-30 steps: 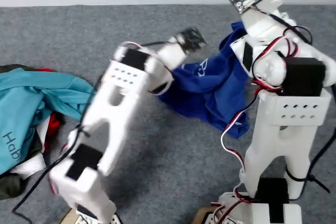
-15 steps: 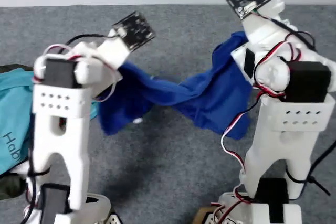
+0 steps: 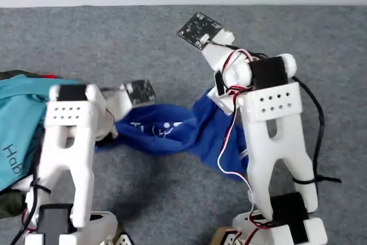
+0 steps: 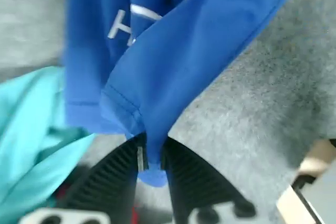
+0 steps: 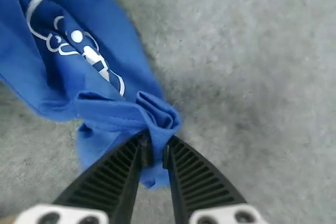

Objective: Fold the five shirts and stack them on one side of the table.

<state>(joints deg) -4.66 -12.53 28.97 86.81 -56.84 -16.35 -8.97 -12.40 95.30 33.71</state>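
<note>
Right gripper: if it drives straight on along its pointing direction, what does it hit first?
The blue shirt itself: the right gripper has its jaws shut on a bunched fold, which lies directly ahead. Past that comes the grey table; how far off is unclear.

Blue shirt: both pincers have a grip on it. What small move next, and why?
Probably draw the arms apart. The left pincer and right pincer each pinch an edge of the blue shirt, but it sags bunched between them, so spreading should flatten it for folding.
</note>
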